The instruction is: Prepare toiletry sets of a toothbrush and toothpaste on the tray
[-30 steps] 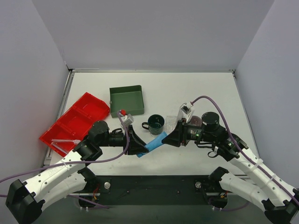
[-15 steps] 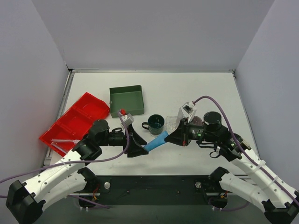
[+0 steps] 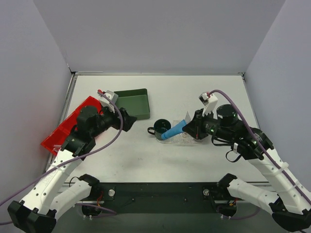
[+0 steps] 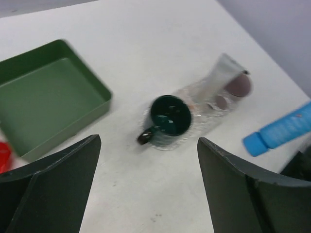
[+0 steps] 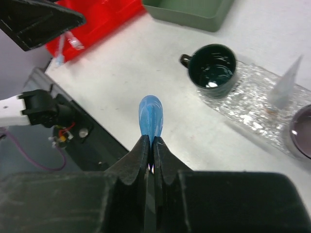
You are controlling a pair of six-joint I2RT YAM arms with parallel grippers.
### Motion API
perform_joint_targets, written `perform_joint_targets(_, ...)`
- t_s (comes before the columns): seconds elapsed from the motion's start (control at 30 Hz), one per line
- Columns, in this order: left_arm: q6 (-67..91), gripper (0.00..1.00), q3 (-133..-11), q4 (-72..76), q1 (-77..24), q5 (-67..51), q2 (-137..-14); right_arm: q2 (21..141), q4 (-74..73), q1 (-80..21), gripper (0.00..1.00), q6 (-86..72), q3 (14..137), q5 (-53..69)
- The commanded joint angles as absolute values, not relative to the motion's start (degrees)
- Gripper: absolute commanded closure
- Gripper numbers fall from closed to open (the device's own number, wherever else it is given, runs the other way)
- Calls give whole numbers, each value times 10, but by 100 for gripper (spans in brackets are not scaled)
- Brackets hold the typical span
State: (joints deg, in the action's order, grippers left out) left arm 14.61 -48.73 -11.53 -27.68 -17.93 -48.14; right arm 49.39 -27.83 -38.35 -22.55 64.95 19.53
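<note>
The right end effector [image 3: 186, 127] is pressed together on the flat tail of the toothpaste [image 3: 173, 131]. The tube hangs tilted, cap forward, near the middle of the top view, close to the left end of the tray [image 5: 243, 107], where a dark mug [image 5: 213, 70] stands. The left end effector [image 3: 127, 119] is spread wide, holding nothing, beside the green box [image 3: 131, 103]. I judge the step in hand is placing the toothpaste. Next it must come down on a bare part of the tray, right of the mug. A toothbrush [image 5: 61, 46] seems to lie in the red bin [image 5: 104, 19], upper left.
</note>
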Motion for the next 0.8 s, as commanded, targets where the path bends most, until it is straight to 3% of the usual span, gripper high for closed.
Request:
perform_joint_targets(0.0,129,9,-482,-158,-222,-23,-496,535,-338,-401,100,-182,696,63)
perform_joint_targets(0.13,127,9,-474,-158,-214,-6,-486,580,-353,-432,100,-164,712,-47)
perform_joint_targets(0.37,120,9,-470,-164,-214,6,-486,638,-355,-440,100,-138,739,-129)
perform_joint_targets(0.77,118,9,-472,-171,-214,9,-489,699,-331,-422,100,-111,754,-147)
